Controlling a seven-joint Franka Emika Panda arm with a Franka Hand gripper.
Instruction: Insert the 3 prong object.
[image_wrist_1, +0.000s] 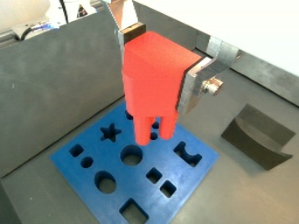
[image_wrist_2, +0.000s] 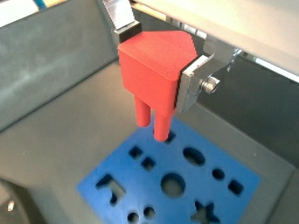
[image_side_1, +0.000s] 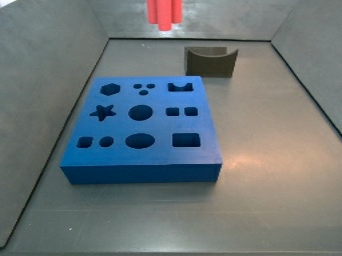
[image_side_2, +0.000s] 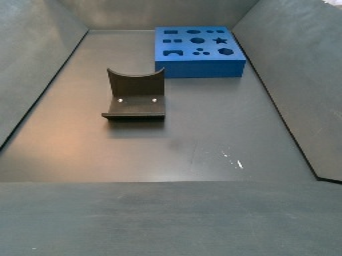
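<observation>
While its silver plates clamp the small bright red plastic three-pronged piece (image_wrist_1: 153, 79), the pincer (image_wrist_2: 158, 57) hangs above the blue block with shaped holes (image_wrist_1: 135, 171). Prongs point down, clear of it.

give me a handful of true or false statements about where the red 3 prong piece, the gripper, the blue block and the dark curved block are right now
1. The gripper holds the 3 prong object between its fingers, above the blue block. True.
2. The prongs are already seated in a hole of the blue block. False: in a side view the prongs hang well above it.
3. The dark grey curved block sits on top of the blue block. False: it stands on the floor apart from it.
4. The blue block has a star-shaped hole. True.
5. The 3 prong object points prongs down. True.
</observation>
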